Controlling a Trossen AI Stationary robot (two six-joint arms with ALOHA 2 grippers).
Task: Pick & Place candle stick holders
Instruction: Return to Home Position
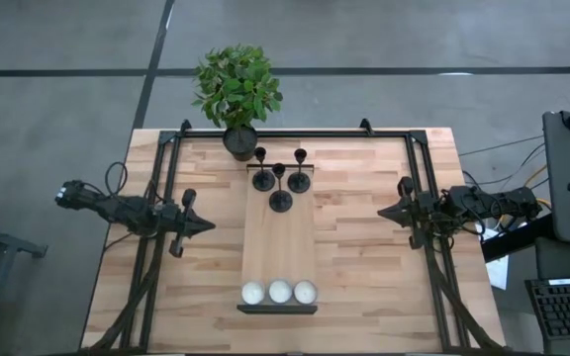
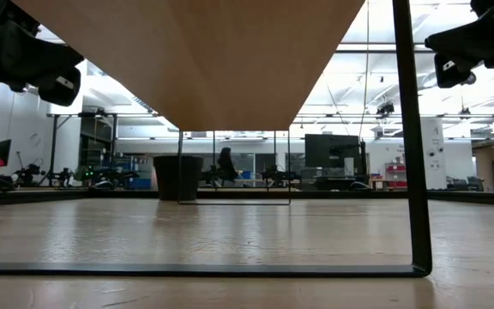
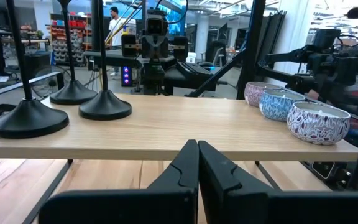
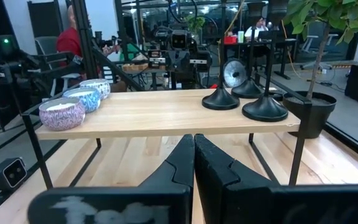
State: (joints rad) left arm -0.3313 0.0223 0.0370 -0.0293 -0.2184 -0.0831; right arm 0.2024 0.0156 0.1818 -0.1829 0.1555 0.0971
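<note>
Three scented candles (image 1: 280, 291) in patterned tins sit close together in a row at the near end of a raised wooden shelf (image 1: 280, 242), which runs down the middle of the table (image 1: 364, 267). In the left wrist view the tins show as pink (image 3: 257, 93), blue (image 3: 279, 104) and a white pattern (image 3: 319, 122). Midway along the shelf, the left arm (image 1: 127, 210) waits off its left side and the right arm (image 1: 453, 206) off its right. Each points inward at the shelf edge and touches nothing. The left jaws are pressed together and empty, as the left wrist view shows, and the right jaws are likewise closed on nothing in the right wrist view. The low view shows both arms held high above the tabletop. At the far end of the shelf the three candle stick holders (image 1: 281, 201) stand upright in a tight triangle, well apart from the candles. One (image 1: 281, 201) stands nearer, and two stand side by side behind it (image 1: 263, 181) (image 1: 299, 182). Just beyond the shelf's far end, a black pot (image 1: 239, 141) holding a leafy green plant (image 1: 237, 84) stands at the table's far edge. Past the table lies a workshop, where a person in red (image 4: 70, 37) shows in the right wrist view.
</note>
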